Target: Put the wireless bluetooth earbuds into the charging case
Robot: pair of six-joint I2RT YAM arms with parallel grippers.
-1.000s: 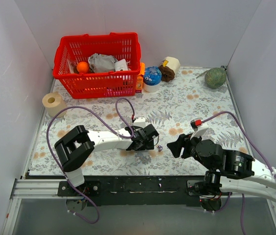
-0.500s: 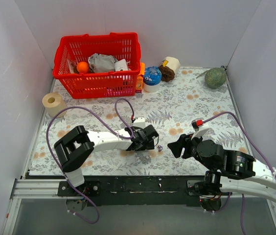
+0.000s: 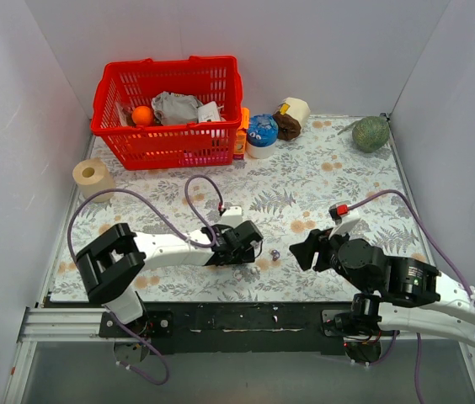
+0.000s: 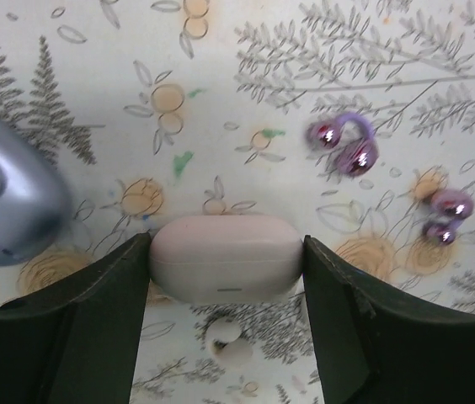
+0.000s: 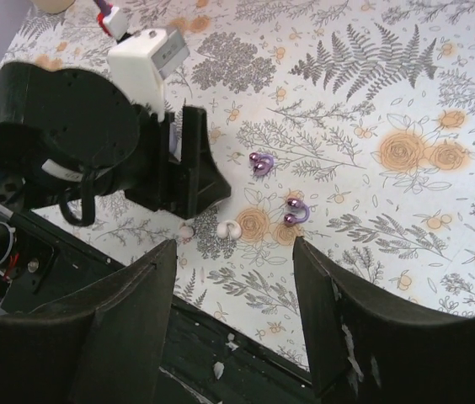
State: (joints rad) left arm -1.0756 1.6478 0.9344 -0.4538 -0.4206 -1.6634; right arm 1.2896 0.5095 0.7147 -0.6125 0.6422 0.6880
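Black left pincer is clamping the pale pinkish-lavender, pebble-rounded charging case end to end on the floral tabletop, two shiny purple earbuds lying loose just beyond, the right pincer hovering spread and empty.

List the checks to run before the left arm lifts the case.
1. The charging case sits between the left gripper jaws, which press against both its sides: ok.
2. Grip firm enough to lift: cannot tell.
3. Lid open to take the buds: not ok, it looks shut.
4. Both earbuds in view, loose on the table, outside the case: ok.
5. The right gripper open, holding nothing, back from the case: ok.
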